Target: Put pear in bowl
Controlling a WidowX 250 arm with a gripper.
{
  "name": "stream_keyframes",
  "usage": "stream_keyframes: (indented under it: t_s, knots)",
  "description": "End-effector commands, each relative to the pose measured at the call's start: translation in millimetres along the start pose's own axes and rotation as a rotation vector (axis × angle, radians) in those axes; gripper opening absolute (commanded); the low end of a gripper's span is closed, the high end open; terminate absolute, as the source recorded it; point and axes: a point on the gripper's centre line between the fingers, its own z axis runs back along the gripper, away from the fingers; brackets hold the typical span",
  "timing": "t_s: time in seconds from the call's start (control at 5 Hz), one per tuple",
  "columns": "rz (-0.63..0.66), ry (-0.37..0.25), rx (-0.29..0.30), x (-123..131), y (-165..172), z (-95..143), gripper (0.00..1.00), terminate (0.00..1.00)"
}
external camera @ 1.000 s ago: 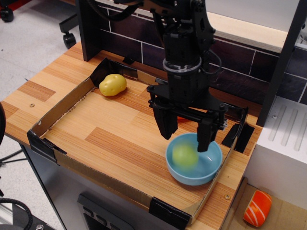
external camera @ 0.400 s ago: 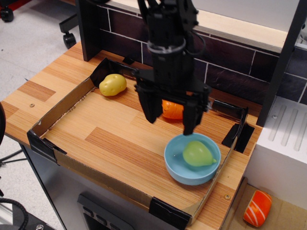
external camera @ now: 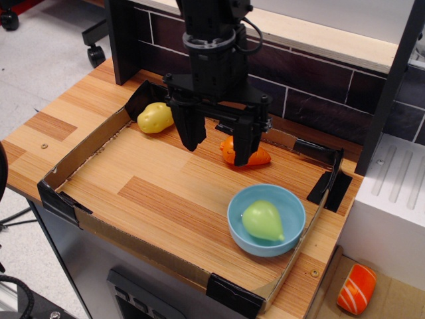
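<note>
Far left, a yellow potato sits tucked in the back corner of the cardboard tray, untouched. Moving across, the claw hangs above the wood with its two fingers spread wide and nothing between them. Just behind one of its fingers, an orange carrot peeks out. Now to the right and nearer the front edge: the pear lies in the blue bowl, tapered end pointing toward the right front. The pear is lower right of the claw and well apart from it. I'd call the job done; only a retreat remains.
</note>
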Motion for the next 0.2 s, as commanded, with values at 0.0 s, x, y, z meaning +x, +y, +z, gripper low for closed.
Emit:
stream_keyframes:
  t_s: [0.0]
  knots:
    - [-0.010,-0.065,-0.001,7.6,1.9,20.6,1.00,1.00]
